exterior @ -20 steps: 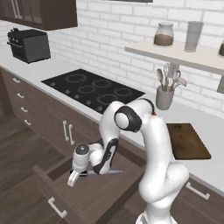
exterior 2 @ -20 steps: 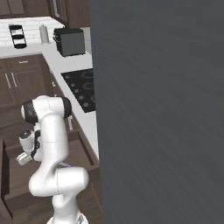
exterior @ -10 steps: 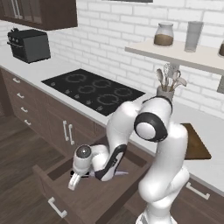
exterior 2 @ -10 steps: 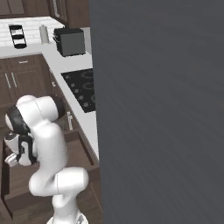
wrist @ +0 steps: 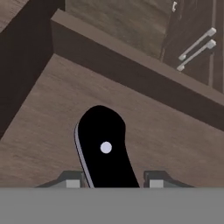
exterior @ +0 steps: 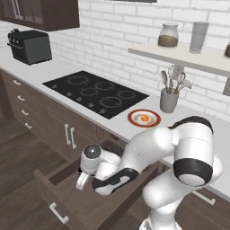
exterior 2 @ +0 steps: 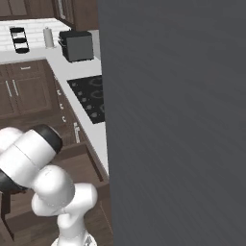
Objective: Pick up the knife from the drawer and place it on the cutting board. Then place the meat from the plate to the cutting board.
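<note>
Arm is folded down into the open drawer (exterior: 63,197) at lower left of the left base view, gripper (exterior: 82,179) pointing at the drawer floor. In the hand view the knife (wrist: 105,146) shows against the wood floor of the drawer, its dark handle with a pale rivet running up from bottom centre, a thin grey edge along its left side. The two fingertips (wrist: 72,180) sit at the bottom of that view on either side of the handle, so the jaws straddle it and look narrowed around it, but whether they actually pinch it I cannot tell. Grabbing by the handle makes sense: it is the thick part and keeps the blade clear (the blade itself is hidden below the frame edge).

Plate (exterior: 144,118) sits on the desk (exterior: 54,74) at centre right of the left base view, just past the cooktop (exterior: 95,92), with the orange-pink meat (exterior: 144,118) in its middle, untouched. Utensil holder (exterior: 169,99) stands behind it. Toaster (exterior: 30,46) at upper left. Judgement: the first step, the knife grasp, is in hand; the meat move is not started.
</note>
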Robot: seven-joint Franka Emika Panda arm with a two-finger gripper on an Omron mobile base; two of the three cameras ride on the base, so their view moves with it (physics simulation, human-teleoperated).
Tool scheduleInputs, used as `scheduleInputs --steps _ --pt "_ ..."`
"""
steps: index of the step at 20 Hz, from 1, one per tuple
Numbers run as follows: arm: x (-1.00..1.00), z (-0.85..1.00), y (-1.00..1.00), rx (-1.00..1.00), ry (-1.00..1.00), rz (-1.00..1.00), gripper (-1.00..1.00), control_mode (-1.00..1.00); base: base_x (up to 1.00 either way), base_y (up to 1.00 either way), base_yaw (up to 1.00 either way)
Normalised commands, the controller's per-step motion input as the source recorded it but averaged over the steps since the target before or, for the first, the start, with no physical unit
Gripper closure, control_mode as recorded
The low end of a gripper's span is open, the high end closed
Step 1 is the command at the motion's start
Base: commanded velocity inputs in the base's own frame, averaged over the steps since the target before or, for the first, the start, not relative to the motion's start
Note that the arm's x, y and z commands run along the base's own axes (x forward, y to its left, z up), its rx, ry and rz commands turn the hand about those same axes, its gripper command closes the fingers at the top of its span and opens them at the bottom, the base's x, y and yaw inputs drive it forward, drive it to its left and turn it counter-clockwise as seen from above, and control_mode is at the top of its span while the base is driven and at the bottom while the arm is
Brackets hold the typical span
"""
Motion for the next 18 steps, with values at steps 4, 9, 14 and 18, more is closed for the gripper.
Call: scheduleInputs --steps 4,9,14,18 --pt "0.0 1.0 -0.02 -0.1 0.0 -0.07 1.0 -1.0 0.0 0.0 0.0" --pt "0.03 0.91 -0.14 -0.12 0.02 -0.03 1.0 -1.0 0.0 0.0 0.0" --pt "0.0 0.36 -0.59 -0.04 0.0 0.0 1.0 -1.0 0.0 0.0 0.0" --pt "0.07 0.08 -0.84 0.0 0.0 0.0 1.0 -1.0 0.0 0.0 0.0"
